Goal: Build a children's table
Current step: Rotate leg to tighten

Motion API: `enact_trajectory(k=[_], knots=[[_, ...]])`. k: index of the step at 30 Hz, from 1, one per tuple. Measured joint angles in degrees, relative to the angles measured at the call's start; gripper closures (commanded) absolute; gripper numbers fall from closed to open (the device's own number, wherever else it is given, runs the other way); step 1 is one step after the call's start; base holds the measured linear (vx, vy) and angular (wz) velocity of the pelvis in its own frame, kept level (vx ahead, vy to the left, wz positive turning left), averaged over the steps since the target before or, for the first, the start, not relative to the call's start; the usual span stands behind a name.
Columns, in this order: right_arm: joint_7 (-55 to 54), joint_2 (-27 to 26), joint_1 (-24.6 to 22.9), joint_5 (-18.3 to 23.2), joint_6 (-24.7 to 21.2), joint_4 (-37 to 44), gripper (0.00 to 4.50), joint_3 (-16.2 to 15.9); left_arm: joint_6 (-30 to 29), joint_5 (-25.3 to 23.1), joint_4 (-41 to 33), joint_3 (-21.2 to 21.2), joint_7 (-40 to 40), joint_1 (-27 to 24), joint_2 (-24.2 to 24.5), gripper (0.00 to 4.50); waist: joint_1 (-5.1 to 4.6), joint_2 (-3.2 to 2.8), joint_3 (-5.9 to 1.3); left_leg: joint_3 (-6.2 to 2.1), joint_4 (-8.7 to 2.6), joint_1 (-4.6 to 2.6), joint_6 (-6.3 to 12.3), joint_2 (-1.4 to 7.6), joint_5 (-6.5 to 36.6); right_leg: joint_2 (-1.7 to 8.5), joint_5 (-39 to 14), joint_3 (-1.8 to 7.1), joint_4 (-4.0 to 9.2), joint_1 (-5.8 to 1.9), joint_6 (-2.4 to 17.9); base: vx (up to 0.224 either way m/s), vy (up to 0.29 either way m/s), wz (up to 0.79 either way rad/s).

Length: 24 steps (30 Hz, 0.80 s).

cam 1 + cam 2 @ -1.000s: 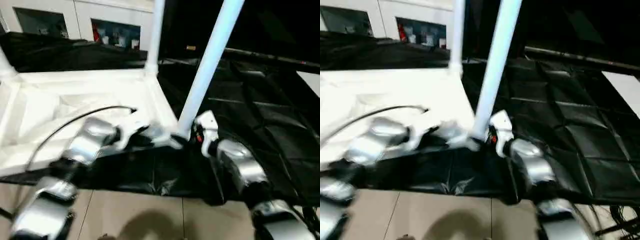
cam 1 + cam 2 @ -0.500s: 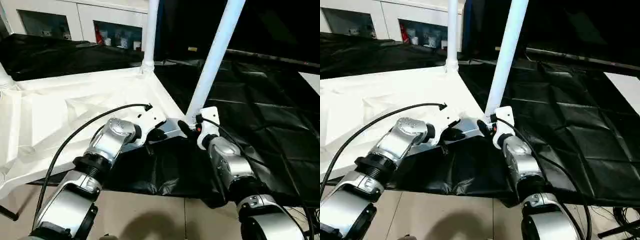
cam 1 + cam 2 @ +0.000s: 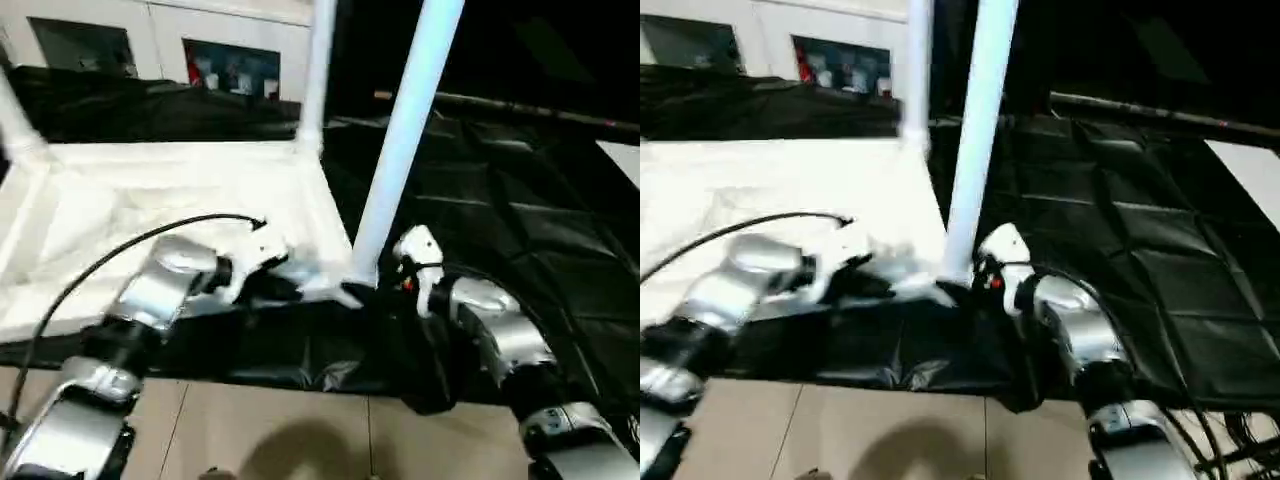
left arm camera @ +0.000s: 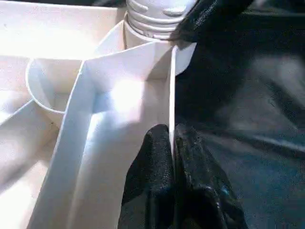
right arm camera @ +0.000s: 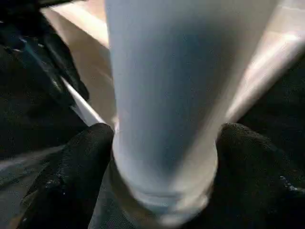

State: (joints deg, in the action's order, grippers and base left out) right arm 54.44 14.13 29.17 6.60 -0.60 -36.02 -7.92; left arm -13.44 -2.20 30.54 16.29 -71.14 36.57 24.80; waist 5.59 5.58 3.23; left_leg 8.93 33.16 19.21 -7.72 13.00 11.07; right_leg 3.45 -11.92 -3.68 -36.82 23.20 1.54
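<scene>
White plastic tabletop [image 3: 180, 200]: I am clamping its near rim with my left gripper [image 4: 171, 143], while my right gripper [image 5: 162, 143] is straddling the upright leg [image 3: 400, 140], fingers apart.

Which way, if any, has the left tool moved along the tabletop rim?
No. Left tool still pinches the tabletop rim, same gap from the near leg.

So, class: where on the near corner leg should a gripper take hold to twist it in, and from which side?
Grip the near leg low on its round shaft, just above the socket, from the open black-cloth side, where the right gripper straddles it. The tabletop's rim blocks the other side.
</scene>
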Motion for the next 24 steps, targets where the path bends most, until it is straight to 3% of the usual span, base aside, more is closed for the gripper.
enact_trajectory(k=[12, 22, 24], knots=[[2.7, 1.1, 0.0, 0.3, -0.7, 0.5, 1.61, -0.9, -1.5, 0.6, -2.2, 0.0, -1.3, -0.9, 1.1, 4.5, 0.01, 0.13, 0.06, 0.0, -0.01, 0.11, 0.01, 0.01, 0.0, -0.01, 0.0, -0.03, 0.01, 0.04, 0.0, 0.0, 0.0, 0.0], [2.5, 0.7, -0.2, 0.5, -1.4, 0.9, 1.74, -0.7, -2.0, 0.9, -2.9, -0.1, -1.5, -1.3, 1.5, 4.5, -0.22, 0.14, 0.06, 0.0, -0.01, 0.13, 0.01, 0.01, 0.0, -0.02, 0.0, -0.03, 0.02, 0.05, 0.0, 0.0, 0.0, 0.0], [-2.0, -1.6, 0.1, 0.4, -1.3, -0.8, 1.74, 0.5, -2.1, 0.3, -2.5, -0.4, 0.9, -1.3, 1.1, 4.5, -0.41, 0.21, 0.02, -0.01, 0.0, 0.1, 0.0, 0.02, 0.0, -0.02, 0.0, -0.03, -0.02, 0.05, 0.0, 0.0, 0.0, 0.0]])
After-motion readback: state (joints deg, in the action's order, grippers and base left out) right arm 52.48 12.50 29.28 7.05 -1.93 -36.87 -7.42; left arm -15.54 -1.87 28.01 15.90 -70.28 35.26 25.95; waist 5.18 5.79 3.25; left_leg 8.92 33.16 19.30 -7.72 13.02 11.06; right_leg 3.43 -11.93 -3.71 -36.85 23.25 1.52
